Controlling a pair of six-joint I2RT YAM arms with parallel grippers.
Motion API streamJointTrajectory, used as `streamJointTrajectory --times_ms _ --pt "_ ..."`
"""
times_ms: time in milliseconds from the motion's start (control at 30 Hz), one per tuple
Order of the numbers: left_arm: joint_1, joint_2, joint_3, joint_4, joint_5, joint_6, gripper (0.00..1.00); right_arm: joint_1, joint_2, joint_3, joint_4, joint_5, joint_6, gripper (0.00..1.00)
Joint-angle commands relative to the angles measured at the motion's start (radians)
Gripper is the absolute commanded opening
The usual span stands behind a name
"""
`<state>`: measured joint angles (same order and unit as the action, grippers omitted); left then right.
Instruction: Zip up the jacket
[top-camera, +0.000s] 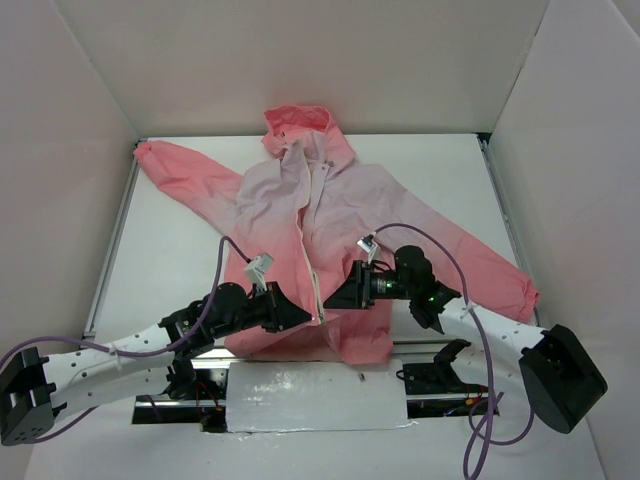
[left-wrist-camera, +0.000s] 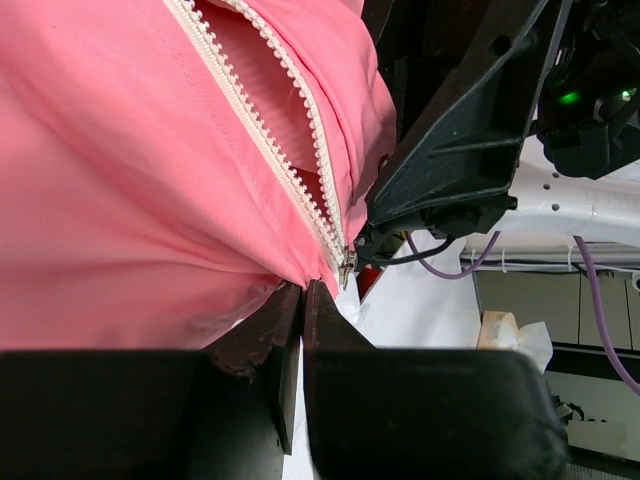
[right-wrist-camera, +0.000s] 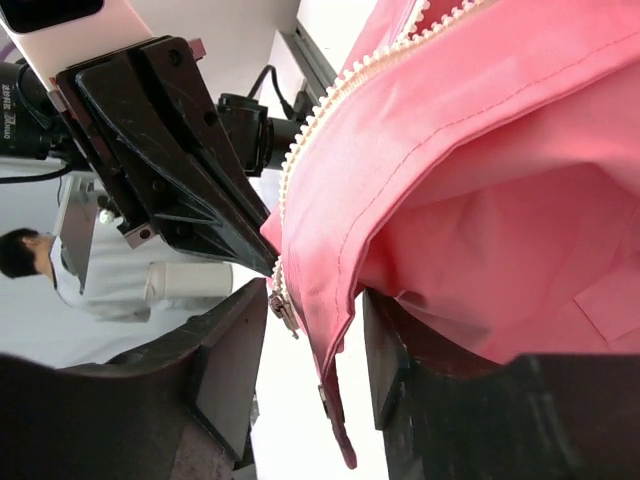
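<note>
1. I am looking at the thin hooded long-sleeved jacket (top-camera: 350, 200), coral pink fading to pale lilac across the chest. It lies front-up on the white desk (top-camera: 170, 262), with the hood at 12 o'clock, the hem at 6 o'clock near the arm bases, and the sleeves out toward 10 and 4 o'clock.
2. Its white zipper (left-wrist-camera: 268, 145) stands open up the front. The 2 rows of teeth meet only at the hem, at the small metal slider (left-wrist-camera: 347, 266).
3. The left claw (left-wrist-camera: 303, 295) sits at the hem on the 9 o'clock side of the zipper's lower end. Its fingers are pressed together, pinching pink hem fabric just beside the slider.
4. The right claw (right-wrist-camera: 318, 300) faces it from the 3 o'clock side with its 2 fingers spread. The jacket's front edge and the slider hang between them. I cannot tell whether either finger touches the fabric.
</note>
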<state>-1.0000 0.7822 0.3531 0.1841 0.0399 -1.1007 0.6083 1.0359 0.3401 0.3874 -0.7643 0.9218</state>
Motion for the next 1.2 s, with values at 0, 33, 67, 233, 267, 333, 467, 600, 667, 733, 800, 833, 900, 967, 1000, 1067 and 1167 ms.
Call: streamJointTrajectory --times_ms 0,33,67,233,267,333,467,600,667,733,800,833,900,967,1000,1067,1167 --pt "-0.006 -0.012 -0.005 0.049 0.031 0.001 0.0 -0.004 -0.042 0.005 -0.034 0.033 -0.024 0.51" --pt "-0.006 -0.014 -0.003 0.051 0.032 0.001 0.0 -0.004 -0.048 0.001 -0.042 0.04 -0.027 0.52" --pt "-0.008 -0.012 -0.002 0.052 0.032 -0.002 0.0 -0.005 -0.06 0.0 -0.053 0.043 -0.035 0.56" --pt "-0.006 -0.008 0.003 0.054 0.034 -0.005 0.0 -0.004 -0.118 -0.001 -0.154 0.08 -0.057 0.74" --pt "-0.006 -0.009 0.003 0.054 0.034 -0.007 0.0 -0.007 -0.149 0.002 -0.18 0.115 -0.069 0.78" --pt "-0.006 -0.009 0.003 0.057 0.032 -0.007 0.0 -0.015 -0.183 0.013 -0.27 0.154 -0.092 0.86" --pt "-0.008 -0.012 0.001 0.057 0.028 -0.01 0.0 -0.033 -0.285 0.039 -0.436 0.268 -0.116 0.89" --pt "-0.008 -0.012 0.003 0.058 0.028 -0.008 0.0 -0.033 -0.336 0.089 -0.571 0.374 -0.124 1.0" --pt "-0.008 -0.011 0.007 0.058 0.029 -0.008 0.0 -0.033 -0.368 0.111 -0.674 0.425 -0.12 1.0" --pt "-0.008 -0.008 0.009 0.058 0.031 -0.008 0.0 -0.033 -0.433 0.143 -0.734 0.5 -0.104 0.99" --pt "-0.008 -0.006 0.01 0.058 0.032 -0.007 0.0 -0.033 -0.48 0.177 -0.788 0.517 -0.086 0.97" --pt "-0.008 -0.005 0.014 0.057 0.031 -0.007 0.0 -0.032 -0.506 0.191 -0.807 0.519 -0.074 0.97" --pt "-0.009 -0.001 0.017 0.057 0.034 -0.007 0.0 -0.027 -0.501 0.252 -0.922 0.525 -0.017 0.93" --pt "-0.009 0.002 0.026 0.055 0.029 -0.004 0.0 0.014 -0.496 0.29 -1.005 0.523 0.024 0.9" --pt "-0.008 0.003 0.027 0.055 0.028 -0.002 0.0 0.037 -0.508 0.298 -1.022 0.536 0.09 0.89" --pt "-0.008 0.011 0.033 0.055 0.028 -0.002 0.0 0.088 -0.56 0.293 -1.01 0.556 0.15 0.87" --pt "-0.008 0.017 0.037 0.074 0.032 -0.004 0.0 0.183 -0.574 0.258 -0.943 0.531 0.259 0.85"
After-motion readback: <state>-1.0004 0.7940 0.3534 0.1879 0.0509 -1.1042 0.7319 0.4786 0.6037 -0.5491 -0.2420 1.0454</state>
